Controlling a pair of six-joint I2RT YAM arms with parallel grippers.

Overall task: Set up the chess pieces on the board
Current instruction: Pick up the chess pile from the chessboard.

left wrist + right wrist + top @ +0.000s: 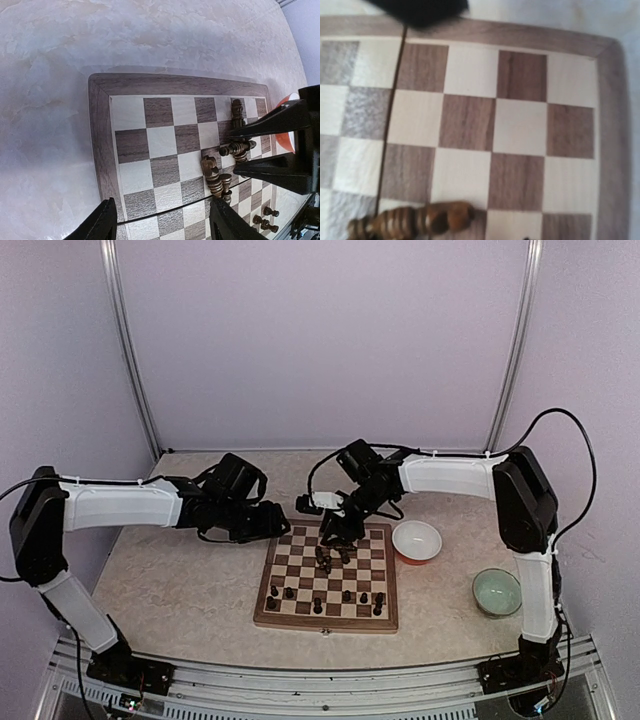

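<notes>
The board (372, 562) lies in the middle of the table with dark chess pieces on it: a cluster (325, 558) near its centre and a loose row (347, 596) along its near side. My left gripper (278, 525) hovers over the board's far left corner, open, and its fingers (97, 226) have only bare squares between them. My right gripper (235, 152) is open over the centre, with one piece (239, 147) lying on its side between the spread fingers. Another lying piece (415, 220) shows low in the right wrist view; the fingers themselves are out of frame there.
A white bowl with an orange outside (416, 540) stands just right of the board. A pale green bowl (497, 592) sits further right and nearer. More pieces (212, 176) lie close to the right gripper's fingers. The two grippers are close together above the board's far edge.
</notes>
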